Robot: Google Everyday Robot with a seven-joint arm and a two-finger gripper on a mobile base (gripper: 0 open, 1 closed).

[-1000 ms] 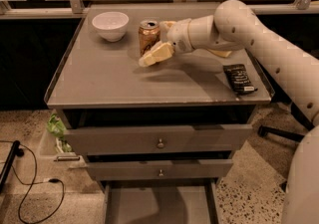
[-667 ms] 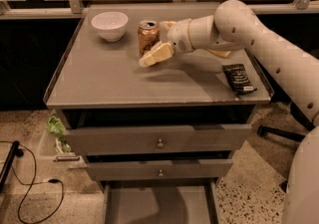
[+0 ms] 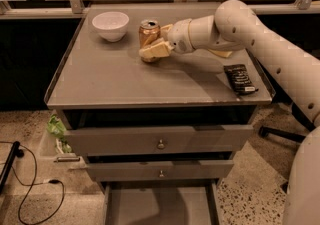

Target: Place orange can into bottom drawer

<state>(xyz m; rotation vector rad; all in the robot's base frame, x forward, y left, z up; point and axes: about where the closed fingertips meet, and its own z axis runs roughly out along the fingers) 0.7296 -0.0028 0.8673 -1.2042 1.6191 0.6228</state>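
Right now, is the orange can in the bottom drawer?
No, the orange can stands on the cabinet top, above the bottom drawer, with the gripper at it.

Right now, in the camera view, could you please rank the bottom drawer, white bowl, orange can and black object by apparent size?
1. bottom drawer, low down under the cabinet top, partly cropped.
2. white bowl.
3. black object and orange can look alike; the gripper beside the can hides part of it.
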